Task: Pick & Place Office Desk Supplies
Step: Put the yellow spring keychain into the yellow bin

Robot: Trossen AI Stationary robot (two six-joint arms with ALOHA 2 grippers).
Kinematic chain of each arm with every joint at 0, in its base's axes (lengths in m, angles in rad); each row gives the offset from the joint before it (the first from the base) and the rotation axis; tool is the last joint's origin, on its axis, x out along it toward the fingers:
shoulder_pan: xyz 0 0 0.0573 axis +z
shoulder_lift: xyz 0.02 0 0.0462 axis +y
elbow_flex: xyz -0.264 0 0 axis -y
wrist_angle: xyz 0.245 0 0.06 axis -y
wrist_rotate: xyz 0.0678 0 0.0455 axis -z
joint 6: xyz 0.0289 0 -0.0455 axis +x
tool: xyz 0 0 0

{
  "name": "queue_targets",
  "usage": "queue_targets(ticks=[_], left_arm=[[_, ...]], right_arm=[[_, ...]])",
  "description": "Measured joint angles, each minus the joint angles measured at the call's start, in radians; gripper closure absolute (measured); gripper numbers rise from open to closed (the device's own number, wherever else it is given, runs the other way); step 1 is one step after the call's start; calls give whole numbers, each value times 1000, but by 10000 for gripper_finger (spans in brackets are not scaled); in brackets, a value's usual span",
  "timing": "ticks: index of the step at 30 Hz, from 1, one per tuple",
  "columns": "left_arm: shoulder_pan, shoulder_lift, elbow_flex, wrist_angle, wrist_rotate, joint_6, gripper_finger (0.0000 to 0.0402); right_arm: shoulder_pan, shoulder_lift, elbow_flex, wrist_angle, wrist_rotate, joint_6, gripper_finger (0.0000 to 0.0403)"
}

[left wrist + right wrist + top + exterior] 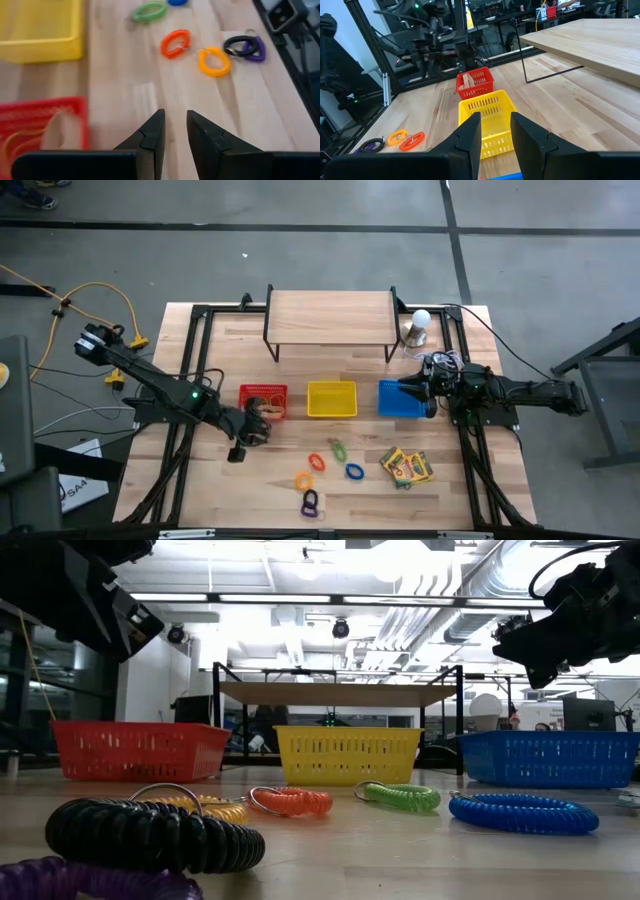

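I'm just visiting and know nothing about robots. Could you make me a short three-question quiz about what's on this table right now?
1. True or false: the yellow basket stands between the red basket and the blue basket.
2. Which coil ring lies touching the purple ring? A) green ring B) black ring C) blue ring
3. Fill in: the left gripper hovers beside the ___ basket, holding nothing.

Key
1. True; they stand in a row in front of the small wooden shelf.
2. B.
3. Red. The right gripper hangs over the blue basket, also empty.
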Motion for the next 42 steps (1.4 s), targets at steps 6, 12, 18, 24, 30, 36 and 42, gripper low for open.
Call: queue_targets(ticks=[6,12,18,24,30,36,42], left_arm=[[-25,136,1,210,49,89,325],[-3,280,79,267,93,118,325],[29,409,220,228,184,184,325],[42,516,332,170,200,234,325],[42,614,432,146,250,252,325],[31,680,501,102,263,248,325],[-2,695,518,95,240,238,325]], right_arm=[[0,0,0,0,0,0,309],[0,0,0,0,0,0,309],[0,0,0,0,0,0,309],[0,0,0,0,0,0,309],[0,0,0,0,0,0,309],[0,0,0,-1,0,0,309],[0,0,0,0,0,0,309]])
